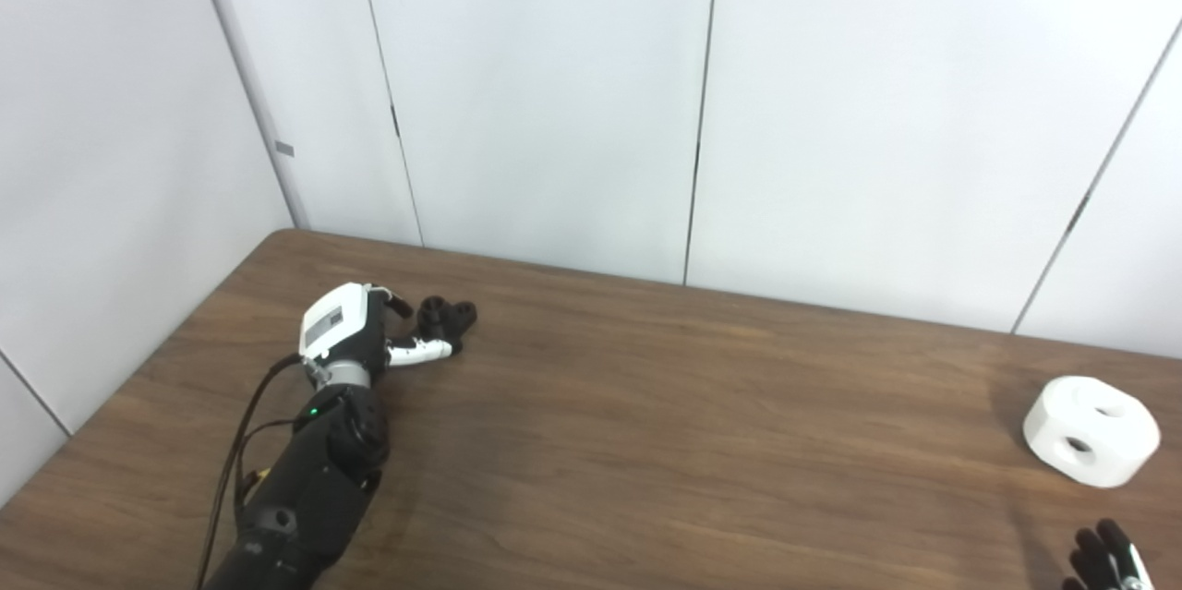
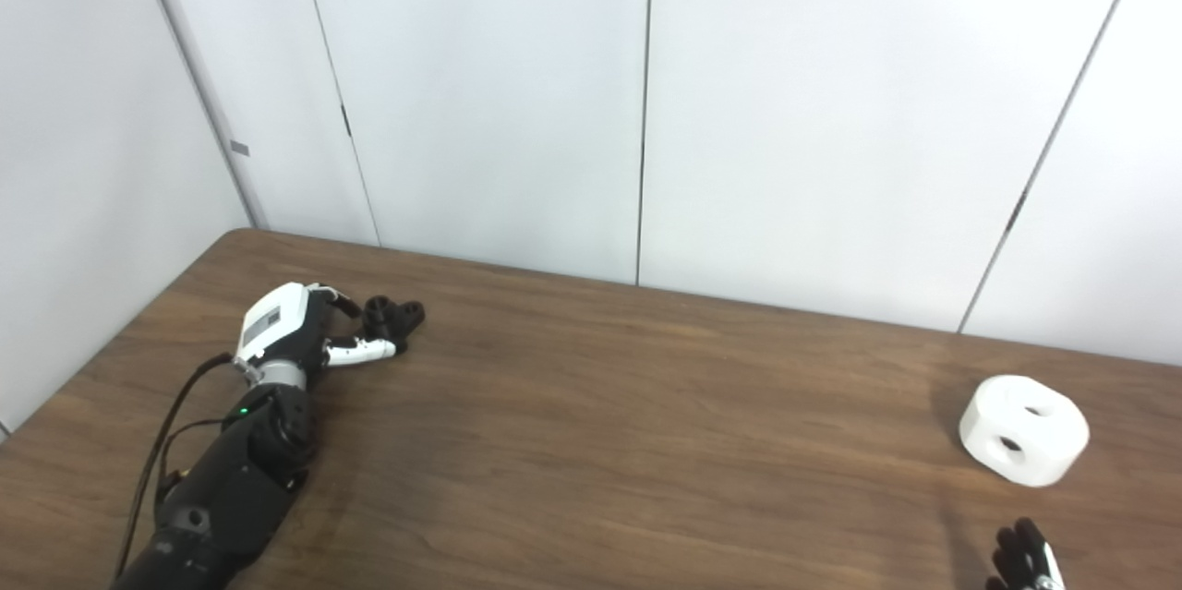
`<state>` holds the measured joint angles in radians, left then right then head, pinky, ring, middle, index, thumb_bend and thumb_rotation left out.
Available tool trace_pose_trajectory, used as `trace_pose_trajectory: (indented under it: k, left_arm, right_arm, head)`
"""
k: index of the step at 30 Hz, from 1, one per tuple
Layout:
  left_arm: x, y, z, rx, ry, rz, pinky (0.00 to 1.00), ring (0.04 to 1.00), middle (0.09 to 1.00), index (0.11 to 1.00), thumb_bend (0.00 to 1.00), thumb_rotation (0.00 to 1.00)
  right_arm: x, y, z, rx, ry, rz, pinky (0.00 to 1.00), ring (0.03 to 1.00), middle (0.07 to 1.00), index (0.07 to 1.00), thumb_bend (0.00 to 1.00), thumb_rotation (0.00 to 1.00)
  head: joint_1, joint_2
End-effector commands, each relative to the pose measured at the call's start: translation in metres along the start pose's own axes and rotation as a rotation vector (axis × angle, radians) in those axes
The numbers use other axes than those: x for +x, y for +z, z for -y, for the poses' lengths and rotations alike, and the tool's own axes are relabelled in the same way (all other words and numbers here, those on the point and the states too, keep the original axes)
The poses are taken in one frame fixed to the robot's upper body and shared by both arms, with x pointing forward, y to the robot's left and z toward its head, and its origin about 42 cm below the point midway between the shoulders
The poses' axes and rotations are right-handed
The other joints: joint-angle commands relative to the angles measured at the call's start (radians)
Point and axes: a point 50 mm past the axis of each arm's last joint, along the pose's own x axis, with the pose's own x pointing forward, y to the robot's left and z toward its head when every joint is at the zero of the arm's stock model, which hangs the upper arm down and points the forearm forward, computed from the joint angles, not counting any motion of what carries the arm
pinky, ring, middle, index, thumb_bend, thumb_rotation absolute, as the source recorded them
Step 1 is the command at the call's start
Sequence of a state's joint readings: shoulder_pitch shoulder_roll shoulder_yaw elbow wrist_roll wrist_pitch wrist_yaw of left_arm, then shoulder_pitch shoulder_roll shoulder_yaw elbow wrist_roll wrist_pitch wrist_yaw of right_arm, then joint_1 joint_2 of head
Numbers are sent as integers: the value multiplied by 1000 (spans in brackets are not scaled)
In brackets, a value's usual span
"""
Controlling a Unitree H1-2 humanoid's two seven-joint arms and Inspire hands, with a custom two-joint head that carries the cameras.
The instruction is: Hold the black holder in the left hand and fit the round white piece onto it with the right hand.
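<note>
While left arm reaches across desk (image 1: pixel 646 424) toward 10 o'clock, left robot hand (image 1: pixel 355 327) lies there, fingers apart around black holder (image 1: pixel 446 317), thumb touching its near side; firm grip unclear. Round white piece (image 1: pixel 1091 430) sits on desk at 3 o'clock. Right robot hand (image 1: pixel 1108 560) at 5 o'clock, only fingertips visible; open.

Right robot hand (image 1: pixel 1108 558) cut off by bottom edge, only fingertips show; hand open, prob. empty.
</note>
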<state>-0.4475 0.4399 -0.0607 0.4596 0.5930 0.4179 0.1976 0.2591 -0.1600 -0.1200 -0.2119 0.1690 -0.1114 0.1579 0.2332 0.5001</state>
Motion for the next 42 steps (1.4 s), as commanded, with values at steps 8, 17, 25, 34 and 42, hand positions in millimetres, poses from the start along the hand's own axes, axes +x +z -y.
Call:
trace_pose_trajectory:
  k: [8, 17, 25, 34, 42]
  left_arm:
    - [6, 5, -12, 17, 35, 34, 982, 986, 906, 627, 888, 343]
    - [1, -4, -2, 27, 21, 36, 958, 971, 894, 627, 899, 304]
    - [-5, -8, 4, 36, -6, 39, 983, 971, 885, 592, 870, 240]
    - [-3, -12, 14, 11, -22, 53, 971, 946, 838, 484, 543, 74]
    - [1, -13, 18, 4, -55, 78, 904, 907, 812, 482, 523, 49]
  right_arm:
    - [-17, -13, -8, 42, -10, -71, 1000, 1000, 992, 1000, 612, 1000]
    - [-16, -12, -9, 41, -14, -66, 1000, 1000, 985, 1000, 610, 1000]
    - [-17, -10, -10, 28, -19, -69, 1000, 1000, 982, 1000, 610, 1000]
    - [-17, -8, -10, 35, -14, -66, 1000, 1000, 985, 1000, 639, 1000]
    - [-16, -7, -10, 41, -17, -60, 1000, 1000, 980, 1000, 631, 1000]
  head:
    - [2, 10]
    - [-1, 20]
    - [-7, 30]
    - [-12, 36]
    - [-16, 39]
